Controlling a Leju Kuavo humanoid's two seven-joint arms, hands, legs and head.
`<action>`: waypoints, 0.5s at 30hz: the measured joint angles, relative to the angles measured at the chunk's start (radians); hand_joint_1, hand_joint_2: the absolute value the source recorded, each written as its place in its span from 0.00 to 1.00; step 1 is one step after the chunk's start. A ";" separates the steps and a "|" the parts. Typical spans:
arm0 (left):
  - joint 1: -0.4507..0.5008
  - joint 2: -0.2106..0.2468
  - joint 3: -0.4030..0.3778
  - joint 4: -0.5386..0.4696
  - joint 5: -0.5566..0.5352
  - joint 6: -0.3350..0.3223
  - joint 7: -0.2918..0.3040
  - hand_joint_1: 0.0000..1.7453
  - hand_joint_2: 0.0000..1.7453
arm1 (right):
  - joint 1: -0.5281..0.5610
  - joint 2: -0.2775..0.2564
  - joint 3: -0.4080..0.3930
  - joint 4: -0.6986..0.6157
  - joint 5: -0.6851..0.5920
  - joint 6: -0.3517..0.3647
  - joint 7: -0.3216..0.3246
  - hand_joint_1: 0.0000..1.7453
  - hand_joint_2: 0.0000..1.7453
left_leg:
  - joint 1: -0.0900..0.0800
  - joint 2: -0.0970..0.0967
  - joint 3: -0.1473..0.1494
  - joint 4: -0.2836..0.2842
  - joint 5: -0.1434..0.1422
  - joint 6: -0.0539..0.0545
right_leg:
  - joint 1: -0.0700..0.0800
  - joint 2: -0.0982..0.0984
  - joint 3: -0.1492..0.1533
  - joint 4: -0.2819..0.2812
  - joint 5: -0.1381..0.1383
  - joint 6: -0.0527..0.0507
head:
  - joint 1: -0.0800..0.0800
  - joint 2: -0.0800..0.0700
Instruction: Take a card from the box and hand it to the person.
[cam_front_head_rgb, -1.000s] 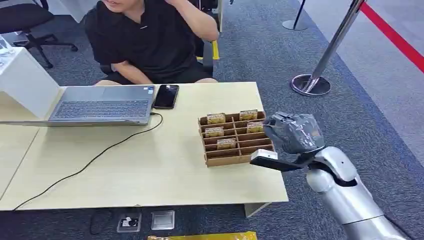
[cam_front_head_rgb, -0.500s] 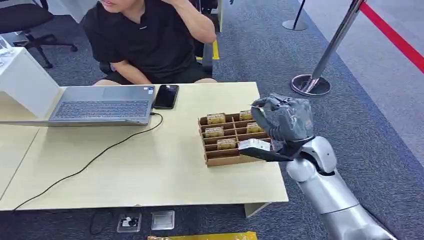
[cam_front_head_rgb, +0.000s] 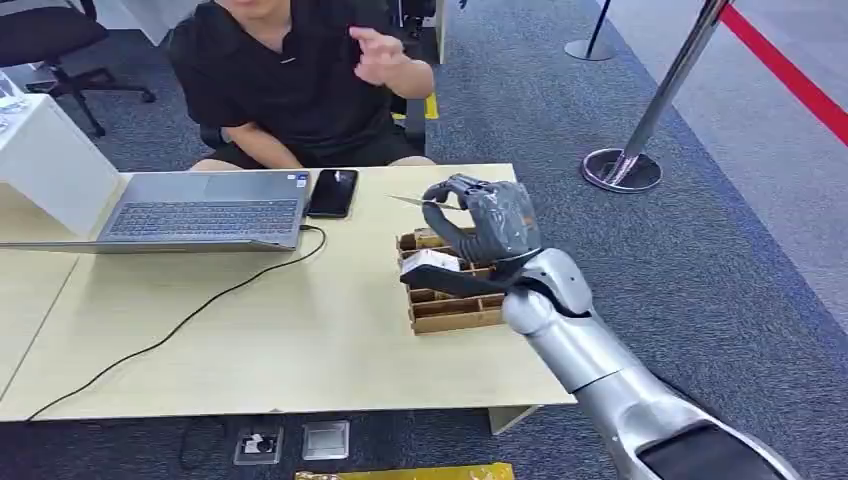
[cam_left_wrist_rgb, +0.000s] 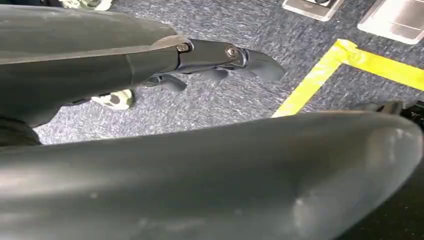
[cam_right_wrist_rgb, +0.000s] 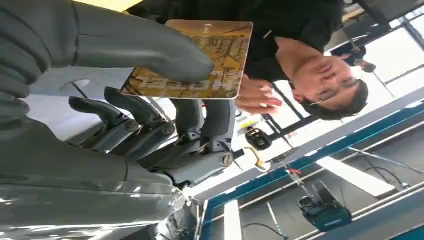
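The right hand (cam_front_head_rgb: 480, 225) holds a card (cam_front_head_rgb: 412, 201) above the box (cam_front_head_rgb: 455, 312) on the table (cam_front_head_rgb: 300, 340), near the person (cam_front_head_rgb: 300, 80). From the head the card (cam_right_wrist_rgb: 200, 57) looks thin; the wrist camera shows its printed face, pinched under the thumb. The left hand (cam_left_wrist_rgb: 215, 62) hangs over carpet, holding nothing.

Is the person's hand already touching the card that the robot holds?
No, in the head view the person's hand is raised well above the card, which the right hand holds over the table.
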 joint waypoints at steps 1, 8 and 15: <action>0.000 0.000 0.000 0.000 0.000 0.000 0.000 0.00 0.00 | -0.009 0.007 0.004 0.017 0.000 -0.001 0.000 1.00 1.00 | 0.000 0.000 0.000 0.000 0.000 0.000 | 0.000 0.000 0.000 0.000 0.000 0.000 | 0.000 0.000; -0.002 0.000 -0.002 0.000 -0.010 -0.005 0.011 0.00 0.00 | -0.072 0.060 0.032 0.145 0.000 -0.030 0.008 1.00 1.00 | 0.000 0.000 0.000 0.000 0.000 0.000 | 0.000 0.000 0.000 0.000 0.000 0.000 | -0.001 0.000; -0.004 0.000 -0.002 0.000 -0.011 -0.005 0.020 0.00 0.00 | -0.109 0.102 0.047 0.226 -0.007 -0.050 0.016 1.00 1.00 | 0.000 0.000 0.000 0.000 0.000 0.000 | 0.000 0.000 0.000 0.000 0.000 0.000 | 0.000 0.000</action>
